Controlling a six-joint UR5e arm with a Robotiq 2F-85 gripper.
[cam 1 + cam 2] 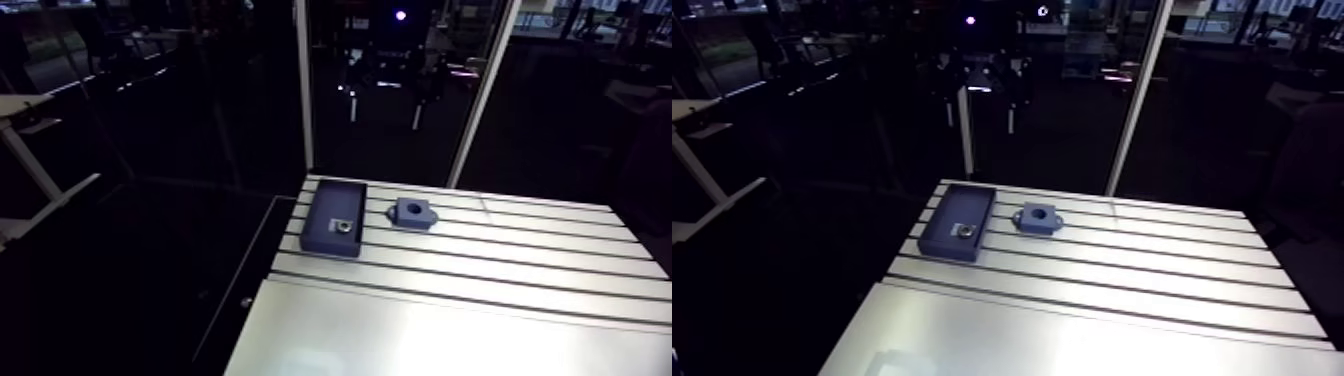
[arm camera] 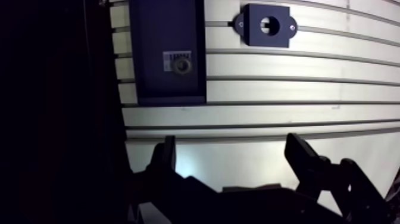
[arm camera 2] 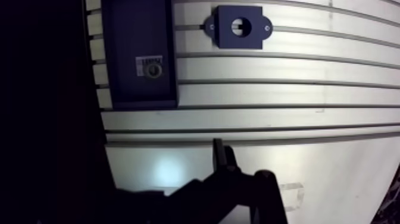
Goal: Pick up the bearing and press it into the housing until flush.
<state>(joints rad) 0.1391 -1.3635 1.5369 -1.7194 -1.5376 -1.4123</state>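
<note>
I'm watching the wrist view and the gripper (image 2: 235,156) is hanging over a bare stretch of the slotted table (image 2: 268,89). Its two fingers (image 2: 168,156) are standing wide apart w/ nothing between them, only table surface showing in the gap. So the claw is spread and empty.

The bearing (image 2: 182,64) is lying flat inside a dark blue tray (image 2: 155,36), small metal ring, resting on a pale label patch (image 2: 171,56) on the tray floor. It's sitting in the part of the tray nearer the gripper, and toward the tray wall that faces the housing. Nothing is touching it. The tray is lying ahead of the gripper, well apart from the fingers, lengthwise across the table slots and close to the table's edge, w/ dark room beyond it.

The housing (image 2: 253,36) is sitting beside the tray, also ahead of the gripper and well apart from it. It's a dark blue block w/ a round bore through the middle and a small ear on each side, each ear w/ what's looking like a screw. The bore is showing open, pale table visible through it. A strip of bare table is separating housing and tray, so they aren't touching.

The arm view is giving me the same layout: tray (image 1: 325,215), bearing (image 1: 341,226) inside it, housing (image 1: 411,213) just alongside on the slotted section. The gripper is also showing there.
</note>
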